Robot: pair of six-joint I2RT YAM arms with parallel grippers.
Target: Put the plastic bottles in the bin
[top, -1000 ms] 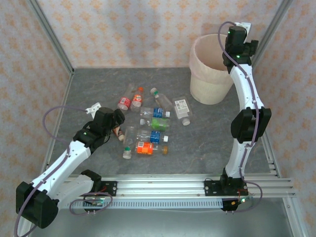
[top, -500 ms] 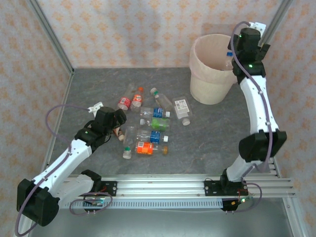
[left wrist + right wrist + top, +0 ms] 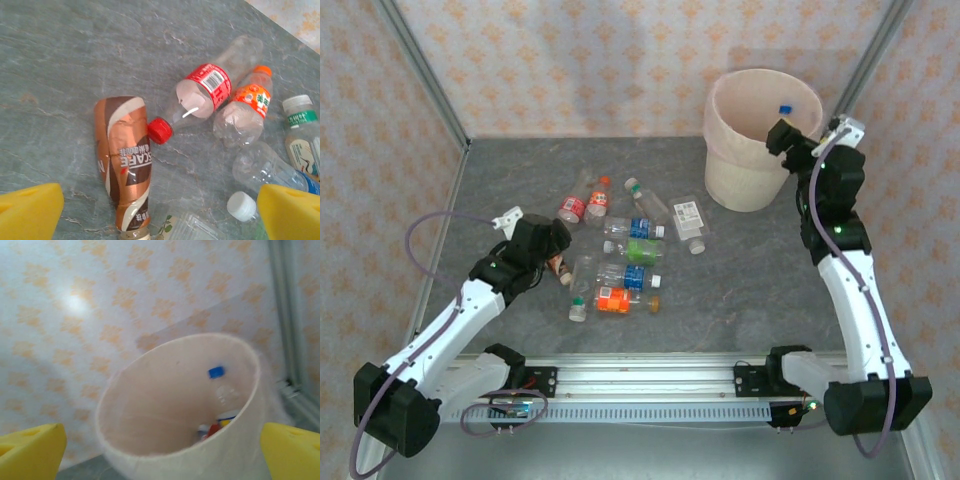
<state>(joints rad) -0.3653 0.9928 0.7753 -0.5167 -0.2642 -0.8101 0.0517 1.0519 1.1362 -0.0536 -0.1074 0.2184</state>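
Observation:
Several plastic bottles (image 3: 620, 250) lie scattered mid-table. My left gripper (image 3: 558, 258) hangs open over their left edge; between its yellow pads (image 3: 27, 212) lies a crushed brown coffee bottle (image 3: 124, 160), untouched. Beside it lie a red-label bottle (image 3: 210, 87) and an orange-label one (image 3: 247, 102). The cream bin (image 3: 750, 170) with its pink liner stands at the back right. A blue-capped bottle (image 3: 785, 110) leans inside it, seen too in the right wrist view (image 3: 220, 385). My right gripper (image 3: 782, 138) is open and empty at the bin's right rim (image 3: 175, 460).
Metal frame posts (image 3: 420, 70) and patterned walls close in the table on three sides. An aluminium rail (image 3: 650, 375) runs along the near edge. Bare grey tabletop (image 3: 740, 270) lies between the bottle pile and the right arm.
My right gripper opened fully and let a blue-capped bottle fall into the bin, and that arm has swung back to the right and nearer. The left arm has barely moved.

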